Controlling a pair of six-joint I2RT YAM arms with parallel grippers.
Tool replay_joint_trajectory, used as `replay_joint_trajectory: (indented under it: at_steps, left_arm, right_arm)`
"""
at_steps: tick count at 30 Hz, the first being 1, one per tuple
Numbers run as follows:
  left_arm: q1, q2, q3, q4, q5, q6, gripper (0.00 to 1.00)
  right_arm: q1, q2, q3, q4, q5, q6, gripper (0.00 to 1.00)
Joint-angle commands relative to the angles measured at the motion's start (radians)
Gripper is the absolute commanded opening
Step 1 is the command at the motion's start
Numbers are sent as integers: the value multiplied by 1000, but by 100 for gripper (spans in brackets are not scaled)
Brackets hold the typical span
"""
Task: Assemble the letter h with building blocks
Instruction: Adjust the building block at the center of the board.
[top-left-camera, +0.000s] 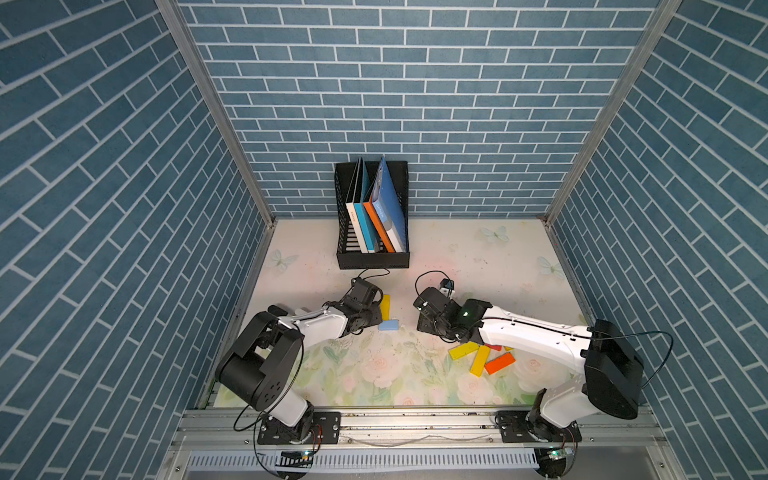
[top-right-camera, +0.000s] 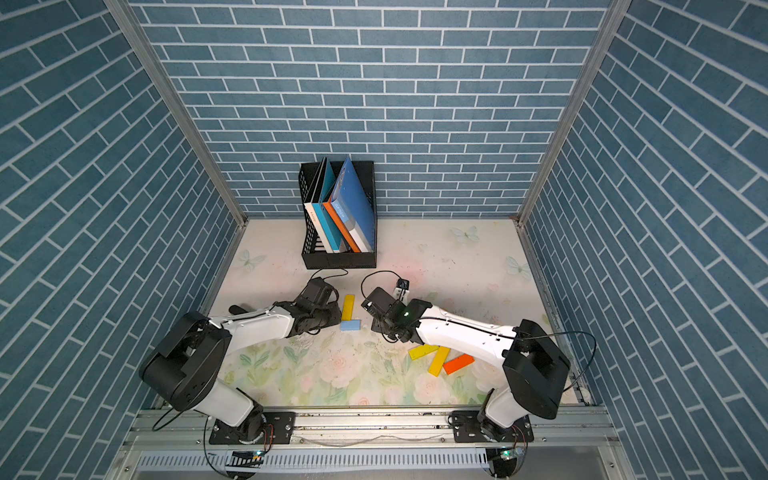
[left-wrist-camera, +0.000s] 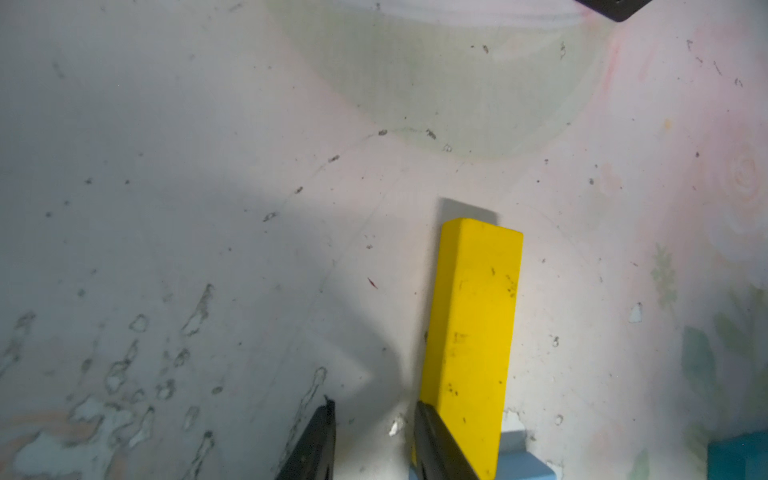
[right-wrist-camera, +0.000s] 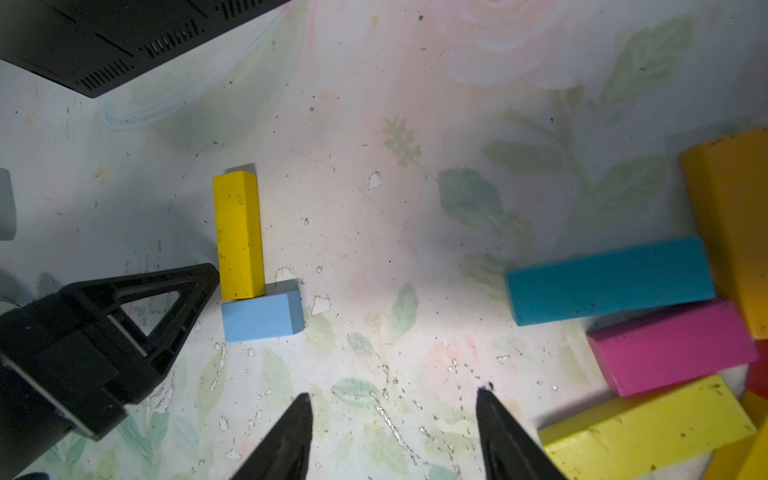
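Right gripper (right-wrist-camera: 395, 395) jaws are apart and empty over bare mat (right-wrist-camera: 374, 208); left gripper (left-wrist-camera: 374, 409) is partly shut, empty, one finger touching the side of the yellow block (right-wrist-camera: 239, 235). Nudge gently so you keep it flush on the light blue block (right-wrist-camera: 262, 316). The letter h (top-right-camera: 348, 309) is just these two, mid-table between the grippers.

a black mesh file rack (top-left-camera: 372, 261) stands at upper middle of the table in both top views, against the back wall, holding leaning books: a tall blue book (top-left-camera: 390, 195), an orange-spined book (top-left-camera: 379, 227) and a white-and-teal book (top-left-camera: 360, 227) at their left. beneath lies a pale floral table cover (top-left-camera: 374, 376), scuffed and flaking in the wrist views. blue brick-pattern walls (top-left-camera: 415, 83) close it in, and an aluminium rail (top-left-camera: 415, 424) crosses the bottom of the frame.
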Motion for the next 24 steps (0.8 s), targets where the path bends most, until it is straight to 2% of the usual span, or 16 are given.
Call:
replay_joint_trajectory:
  at_steps: [1, 9, 13, 17, 21, 24]
  left_arm:
    - [-13, 27, 0, -72, -11, 15, 36]
    - [-16, 18, 15, -118, -56, 10, 37]
    - [-17, -69, 20, -170, -124, -12, 40]
    - [-17, -171, 26, -225, -141, -11, 39]
    - [-47, -249, -11, -259, -124, 5, 38]
    - [-80, -268, -36, -262, -70, 14, 38]
  right_arm:
    - [-5, -21, -11, -2, 15, 20, 63]
    - [-6, -22, -19, 6, 12, 20, 64]
    - [-6, -27, -21, 13, 8, 10, 64]
    - [-11, -18, -15, 4, -5, -35, 65]
    - [-84, -65, -79, -19, -33, -52, 67]
    - [-153, -133, -168, -34, -50, -60, 68]
